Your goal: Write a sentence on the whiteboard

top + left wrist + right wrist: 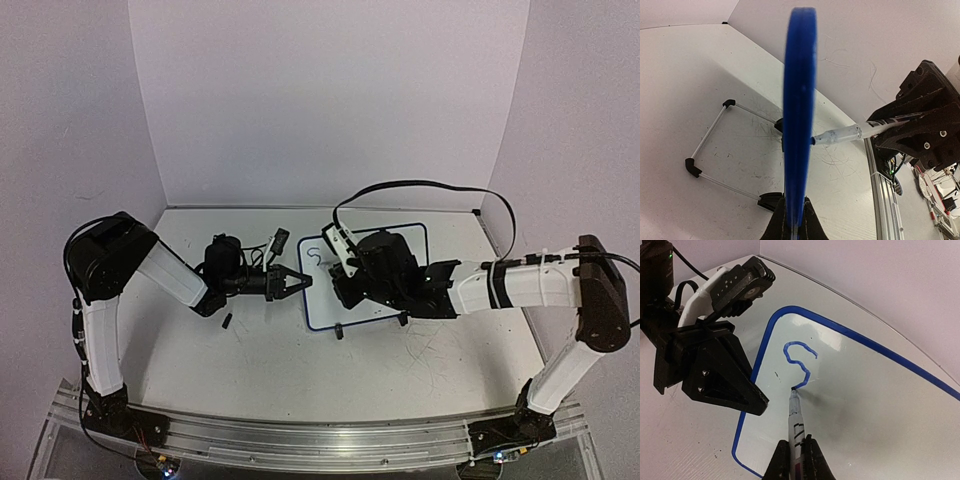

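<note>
The whiteboard [322,306], white with a thin blue frame, stands tilted on its wire stand [710,135] at mid-table. My left gripper [300,283] is shut on its left edge; in the left wrist view the frame [799,100] runs edge-on up from the fingers [812,222]. My right gripper [796,460] is shut on a marker [795,415] whose tip touches the board [865,390]. Of the sentence, only a blue S-shaped stroke [799,357] shows, with the tip at its lower end. The marker [840,135] meets the board from the right.
A small dark cap-like piece [227,321] lies on the table left of the board. The tabletop is scuffed with old marks. White walls close in the back and both sides. A metal rail [320,440] runs along the near edge.
</note>
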Robot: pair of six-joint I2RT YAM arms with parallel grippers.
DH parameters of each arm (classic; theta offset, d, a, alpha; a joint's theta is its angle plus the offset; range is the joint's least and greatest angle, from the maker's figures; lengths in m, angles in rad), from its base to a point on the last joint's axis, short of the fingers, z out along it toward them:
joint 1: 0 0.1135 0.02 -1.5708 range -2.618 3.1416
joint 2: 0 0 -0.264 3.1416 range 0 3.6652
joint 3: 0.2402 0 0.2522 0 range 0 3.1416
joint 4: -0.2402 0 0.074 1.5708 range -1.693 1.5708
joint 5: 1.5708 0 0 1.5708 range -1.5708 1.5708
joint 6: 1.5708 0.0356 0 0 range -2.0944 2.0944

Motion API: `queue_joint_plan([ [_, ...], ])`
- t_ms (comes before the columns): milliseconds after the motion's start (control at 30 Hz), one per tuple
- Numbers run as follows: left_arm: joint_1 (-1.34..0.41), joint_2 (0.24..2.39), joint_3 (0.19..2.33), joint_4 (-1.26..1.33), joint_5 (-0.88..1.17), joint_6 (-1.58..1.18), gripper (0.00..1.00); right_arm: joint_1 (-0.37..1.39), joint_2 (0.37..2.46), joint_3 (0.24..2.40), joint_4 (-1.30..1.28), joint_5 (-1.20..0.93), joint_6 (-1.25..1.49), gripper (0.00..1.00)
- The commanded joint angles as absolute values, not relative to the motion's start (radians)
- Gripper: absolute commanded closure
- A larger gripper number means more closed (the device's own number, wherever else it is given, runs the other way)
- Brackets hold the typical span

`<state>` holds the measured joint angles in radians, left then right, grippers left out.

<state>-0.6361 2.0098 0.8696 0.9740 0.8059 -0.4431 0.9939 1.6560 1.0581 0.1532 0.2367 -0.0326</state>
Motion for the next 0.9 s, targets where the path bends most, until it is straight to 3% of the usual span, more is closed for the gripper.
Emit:
queue_joint_plan([
  [0,-0.647,1.973,0.875,0.937,0.804,-0.425,1.0,0.999,1.691,1.106,0.16,0.228,-0.02,1.0],
  [667,-0.647,1.96,0.858,0.933,0.795,-0.417,1.0,1.0,1.725,1.157,0.165,0.24,-0.021,1.0],
  [867,-0.643,1.967,0.857,0.933,0.788,-0.417,1.0,1.004,1.568,1.088,0.181,0.212,-0.008,1.0],
])
